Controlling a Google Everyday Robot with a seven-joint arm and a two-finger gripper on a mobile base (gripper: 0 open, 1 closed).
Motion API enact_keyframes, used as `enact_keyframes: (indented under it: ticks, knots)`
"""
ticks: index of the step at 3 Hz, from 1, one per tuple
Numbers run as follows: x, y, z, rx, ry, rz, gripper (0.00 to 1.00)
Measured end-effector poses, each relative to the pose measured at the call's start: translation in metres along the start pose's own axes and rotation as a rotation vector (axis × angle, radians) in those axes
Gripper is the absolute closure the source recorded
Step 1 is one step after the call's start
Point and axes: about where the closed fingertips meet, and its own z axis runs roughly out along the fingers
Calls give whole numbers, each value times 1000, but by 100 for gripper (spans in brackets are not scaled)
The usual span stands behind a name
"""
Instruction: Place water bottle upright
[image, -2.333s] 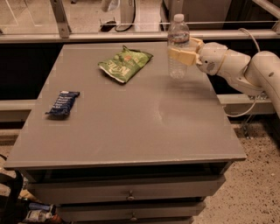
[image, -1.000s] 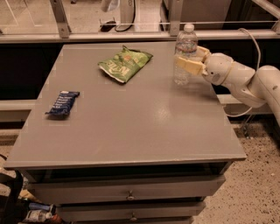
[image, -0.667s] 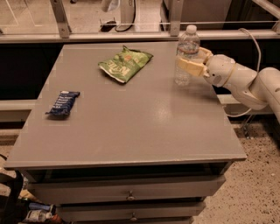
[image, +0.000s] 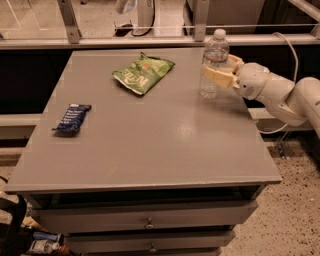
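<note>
At the counter's (image: 150, 145) near left lies a blue packet (image: 72, 117), at its far middle a green snack bag (image: 143, 73). At its far right edge we see the water bottle (image: 216, 52) upright, the gripper (image: 217, 73) pinching its ribbed middle. We judge it light, thin-walled and slick, best held gently mid-body.

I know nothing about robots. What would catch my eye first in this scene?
Most striking is the white arm reaching in from the right, its gripper closed around a clear water bottle held upright at the far right of the grey table. Next is the green snack bag lying near the far middle. A small blue packet lies by the left edge.
</note>
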Motion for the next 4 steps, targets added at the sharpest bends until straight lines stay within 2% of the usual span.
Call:
enact_keyframes:
  ticks: [1, 2, 4]
  knots:
    - [-1, 0, 0, 0, 0, 0, 100]
    - [-1, 0, 0, 0, 0, 0, 89]
    - [-2, 1, 2, -3, -1, 0, 27]
